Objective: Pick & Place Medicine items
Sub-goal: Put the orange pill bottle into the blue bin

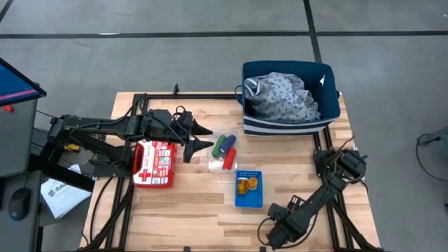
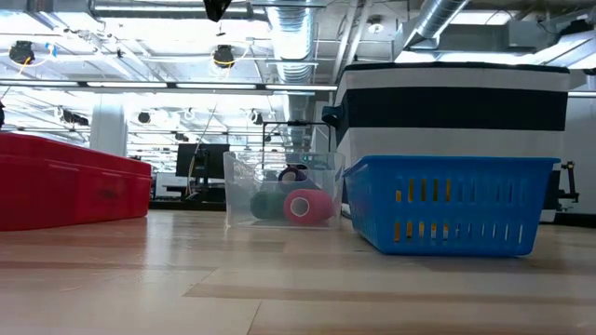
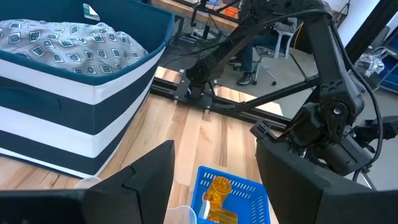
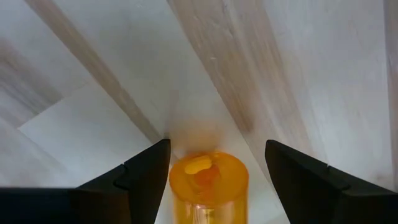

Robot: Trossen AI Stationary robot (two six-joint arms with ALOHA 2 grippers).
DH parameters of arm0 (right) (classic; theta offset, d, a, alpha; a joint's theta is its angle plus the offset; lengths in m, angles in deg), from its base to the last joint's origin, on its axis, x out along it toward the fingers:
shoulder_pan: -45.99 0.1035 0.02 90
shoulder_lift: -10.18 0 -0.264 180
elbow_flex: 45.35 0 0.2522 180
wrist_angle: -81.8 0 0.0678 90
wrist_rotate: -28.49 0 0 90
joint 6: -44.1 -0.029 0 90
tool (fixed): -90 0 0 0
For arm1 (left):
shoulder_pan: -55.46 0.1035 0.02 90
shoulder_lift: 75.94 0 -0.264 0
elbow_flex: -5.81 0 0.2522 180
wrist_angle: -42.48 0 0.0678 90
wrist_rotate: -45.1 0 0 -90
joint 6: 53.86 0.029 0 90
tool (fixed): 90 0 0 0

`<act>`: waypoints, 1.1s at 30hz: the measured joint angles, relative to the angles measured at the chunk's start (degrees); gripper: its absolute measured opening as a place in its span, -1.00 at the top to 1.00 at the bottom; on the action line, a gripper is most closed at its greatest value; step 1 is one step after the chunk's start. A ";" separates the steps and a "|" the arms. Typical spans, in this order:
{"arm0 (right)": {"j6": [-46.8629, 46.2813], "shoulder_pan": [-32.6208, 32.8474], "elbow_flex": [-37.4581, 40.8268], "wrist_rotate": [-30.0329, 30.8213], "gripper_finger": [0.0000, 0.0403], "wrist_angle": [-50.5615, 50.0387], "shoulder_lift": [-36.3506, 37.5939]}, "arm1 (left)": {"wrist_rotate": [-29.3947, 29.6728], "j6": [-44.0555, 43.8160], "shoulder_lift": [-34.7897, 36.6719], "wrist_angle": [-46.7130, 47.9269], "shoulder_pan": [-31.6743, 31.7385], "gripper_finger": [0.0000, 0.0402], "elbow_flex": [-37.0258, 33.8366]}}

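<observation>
My left arm reaches in from the left edge of the wooden table (image 1: 196, 210), stretched out level above the red-and-white first-aid case (image 1: 154, 163). My left gripper (image 1: 208, 138) hangs just beside the clear plastic container (image 1: 213, 162), on its left. Its jaws are spread apart with nothing between them. In my left wrist view, I look past that gripper (image 3: 214, 149) onto the blue slotted basket (image 3: 249, 190) below.

My right arm is folded low at the near right corner of the table. My right gripper (image 1: 271, 234) points down at the boards, well apart from the basket (image 1: 239, 199). Its jaws stand wide. In my right wrist view, a translucent orange pill bottle (image 4: 208, 177) sits between the fingers of that gripper (image 4: 217, 144). A clear gap shows on one side of the bottle. It is very close to the other finger, and I cannot tell whether they touch.

The bottle is a small amber cylinder, seen end-on, over the pale wood.

More orange pill bottles (image 1: 247, 185) lie in the blue basket. In the clear container lie a green tube (image 1: 219, 147), a red tube (image 1: 229, 157) and a dark-blue tube (image 1: 228, 142), close together. At the far edge stands a navy-and-white striped bin (image 1: 280, 126) holding a patterned grey-white cloth (image 1: 280, 94).
</observation>
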 joint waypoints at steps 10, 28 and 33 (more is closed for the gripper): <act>-0.18 2.16 0.02 -1.41 -0.29 0.33 0.02 | 0.03 -1.57 0.00 0.00 0.00 -0.08 0.00; 3.42 2.92 0.04 -0.32 -0.02 0.54 0.07 | 0.79 -2.66 0.00 -1.70 0.00 -0.08 0.00; 3.42 2.85 0.04 0.01 0.19 0.18 0.08 | 0.78 -2.78 0.00 -1.70 0.01 -0.08 0.00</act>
